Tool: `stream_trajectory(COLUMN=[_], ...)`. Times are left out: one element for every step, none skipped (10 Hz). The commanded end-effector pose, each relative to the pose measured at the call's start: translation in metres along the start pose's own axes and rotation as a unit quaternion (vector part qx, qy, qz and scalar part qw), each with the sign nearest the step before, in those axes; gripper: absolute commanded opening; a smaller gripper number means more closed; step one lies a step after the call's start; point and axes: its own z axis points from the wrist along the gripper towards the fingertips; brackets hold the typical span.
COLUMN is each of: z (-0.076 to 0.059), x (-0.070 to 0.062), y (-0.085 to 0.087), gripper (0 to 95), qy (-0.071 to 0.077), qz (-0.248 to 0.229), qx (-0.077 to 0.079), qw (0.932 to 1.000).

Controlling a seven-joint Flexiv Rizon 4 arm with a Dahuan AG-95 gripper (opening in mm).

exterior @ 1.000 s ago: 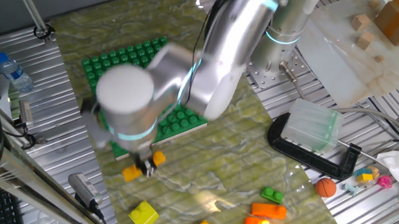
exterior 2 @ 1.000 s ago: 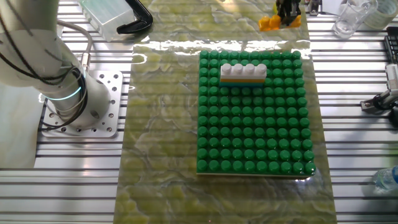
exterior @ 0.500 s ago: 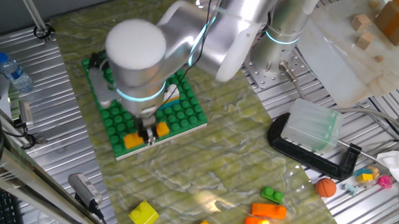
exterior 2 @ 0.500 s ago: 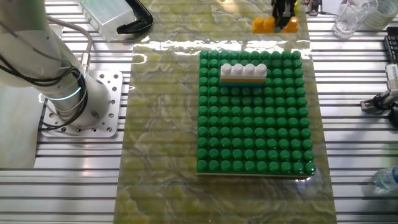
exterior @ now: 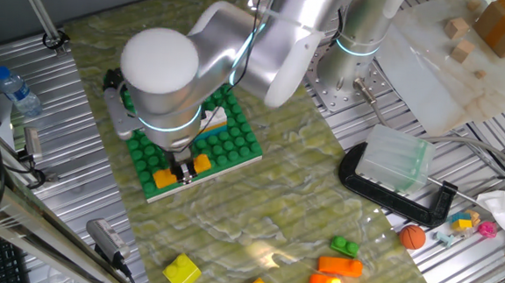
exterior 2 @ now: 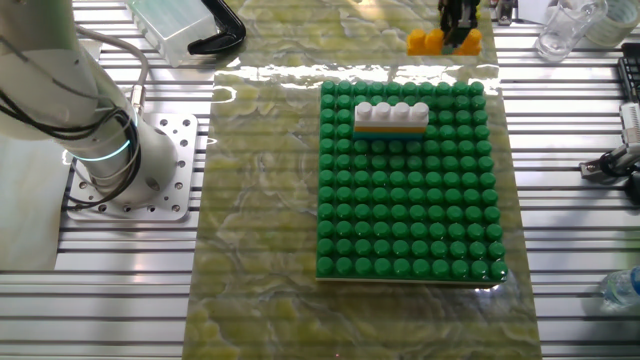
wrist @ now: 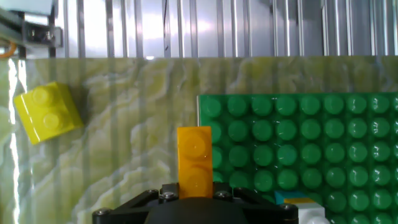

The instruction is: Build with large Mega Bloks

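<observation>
Over at the lower left corner of the green baseplate [exterior: 235, 140], the gripper [exterior: 183, 174] has swung in from the mat, clamped on the orange brick [wrist: 194, 160], so placing looks next.

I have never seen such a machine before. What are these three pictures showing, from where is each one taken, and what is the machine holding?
This is one robot arm with a two-finger gripper at a table. Two pictures come from fixed cameras that look at the table from different sides. The third comes from a camera on the hand, looking along the fingers. On the table lies a green studded baseplate on a marbled mat. A white-topped brick stack stands on the plate. The fingers hold an orange brick above the plate's edge. Loose bricks lie nearby, such as a yellow brick. A black clamp and a water bottle lie further out.
</observation>
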Motion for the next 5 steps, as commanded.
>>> stream_trajectory(z=[-0.001, -0.001, -0.001, -0.002, -0.005], x=[0.005, 0.005, 0.005, 0.008, 0.011], y=[-0.001, -0.001, -0.001, -0.007, -0.020], gripper=[0.0, 0.0, 0.0, 0.0, 0.0], qy=[-0.003, -0.003, -0.001, -0.003, -0.005], qz=[0.068, 0.076, 0.079, 0.076, 0.071], qx=[-0.013, -0.013, -0.010, -0.011, -0.013], qw=[0.9976, 0.9970, 0.9969, 0.9970, 0.9974])
